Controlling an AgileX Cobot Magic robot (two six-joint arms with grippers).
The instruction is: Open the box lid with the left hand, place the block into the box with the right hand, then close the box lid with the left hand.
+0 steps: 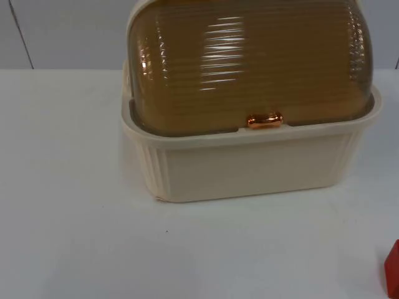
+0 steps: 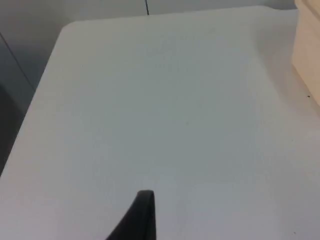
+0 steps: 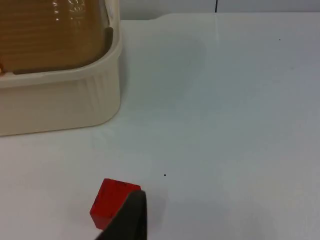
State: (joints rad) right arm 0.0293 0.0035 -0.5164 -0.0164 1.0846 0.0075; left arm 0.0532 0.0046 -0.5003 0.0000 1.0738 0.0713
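One cream box (image 1: 249, 165) stands at the upper middle of the top view, its single amber ribbed lid (image 1: 249, 62) shut, the one copper handle (image 1: 264, 120) facing forward where the left arm could catch it. One red block (image 1: 393, 269) lies apart on the white worktop (image 1: 75, 237) at the lower right edge, on the side of the arm meant to lift it. The right tool (image 3: 125, 220) hovers just beside the block; the left tool (image 2: 137, 220) waits over bare worktop. Whether either tool is open, I cannot tell.

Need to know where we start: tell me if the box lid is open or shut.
Shut. The amber lid sits down on the cream box rim, its copper handle at the front edge.
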